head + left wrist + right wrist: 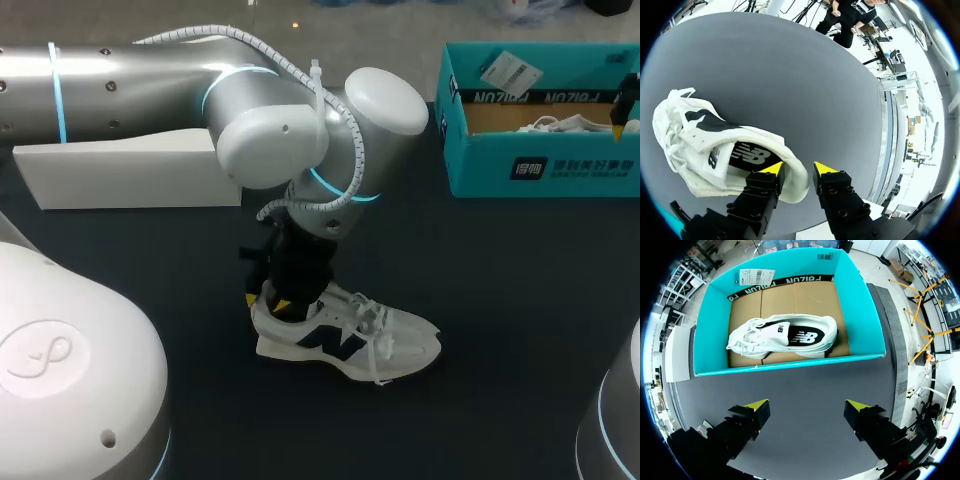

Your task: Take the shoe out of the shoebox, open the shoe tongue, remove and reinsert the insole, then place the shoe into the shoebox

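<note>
I count two sneakers, one shoebox and one white box. The shoe (350, 340) lies upright on the dark matte desk (500, 300), white with a navy side mark, loose white laces and a black insole. My left tool (797, 167) sits at its padded heel collar; I cannot tell whether it grips. The heel shows from above, between the tool's fingers. The second shoe (785, 335) lies upright on the brown cardboard floor of the open teal shoebox (790, 367). My right tool (807, 405) hangs spread wide, holding nothing, before the box. A white box stands well apart.
</note>
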### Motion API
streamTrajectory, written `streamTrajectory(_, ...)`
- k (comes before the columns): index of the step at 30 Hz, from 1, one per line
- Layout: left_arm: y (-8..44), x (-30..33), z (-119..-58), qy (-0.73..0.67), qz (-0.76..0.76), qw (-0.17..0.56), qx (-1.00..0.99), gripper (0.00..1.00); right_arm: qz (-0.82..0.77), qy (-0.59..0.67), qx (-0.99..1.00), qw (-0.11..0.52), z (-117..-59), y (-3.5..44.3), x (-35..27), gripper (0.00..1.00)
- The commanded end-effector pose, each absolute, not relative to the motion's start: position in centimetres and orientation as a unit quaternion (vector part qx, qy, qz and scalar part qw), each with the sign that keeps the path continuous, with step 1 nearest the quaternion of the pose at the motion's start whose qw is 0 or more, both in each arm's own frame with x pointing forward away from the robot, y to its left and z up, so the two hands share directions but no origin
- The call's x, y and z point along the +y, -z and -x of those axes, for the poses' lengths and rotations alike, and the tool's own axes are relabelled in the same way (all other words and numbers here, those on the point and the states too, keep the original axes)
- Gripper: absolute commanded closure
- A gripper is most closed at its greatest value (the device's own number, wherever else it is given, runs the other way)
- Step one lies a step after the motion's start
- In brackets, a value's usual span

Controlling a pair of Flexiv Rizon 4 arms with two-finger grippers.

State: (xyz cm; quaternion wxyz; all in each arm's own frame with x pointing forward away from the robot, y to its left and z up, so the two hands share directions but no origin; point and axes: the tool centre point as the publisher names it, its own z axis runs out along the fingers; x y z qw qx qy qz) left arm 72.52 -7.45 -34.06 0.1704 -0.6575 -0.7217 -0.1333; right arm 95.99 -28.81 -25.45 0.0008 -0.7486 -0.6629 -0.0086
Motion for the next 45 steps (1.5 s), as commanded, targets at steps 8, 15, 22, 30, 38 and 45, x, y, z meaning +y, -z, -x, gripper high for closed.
streamTrajectory(8, 25.9, -6.0, -72.5, 0.066, 0.582, 0.048, -0.809, 0.00, 0.749, 0.009, -0.663, 0.000, -95.9, 25.5, -28.8, 0.00)
streamTrajectory(15, 25.1, -4.6, -72.1, -0.021, 0.448, -0.016, -0.893, 0.00, 0.749, 0.009, -0.663, 0.000, -95.9, 25.5, -28.8, 0.00)
streamTrajectory(22, 26.8, -1.2, -72.3, -0.150, 0.334, -0.100, -0.925, 0.00, 0.749, 0.009, -0.663, 0.000, -95.9, 25.5, -28.8, 0.00)
streamTrajectory(30, 27.0, -0.5, -72.6, -0.255, 0.356, -0.178, -0.882, 0.00, 0.749, 0.009, -0.663, 0.000, -95.9, 25.5, -28.8, 0.00)
streamTrajectory(38, 27.0, -0.5, -72.6, -0.255, 0.356, -0.178, -0.882, 0.00, 0.749, 0.009, -0.663, 0.000, -95.9, 25.5, -28.8, 0.00)
streamTrajectory(45, 27.4, -0.2, -72.7, -0.277, 0.260, -0.210, -0.901, 0.00, 0.749, 0.009, -0.663, 0.000, -95.9, 25.5, -28.8, 0.00)
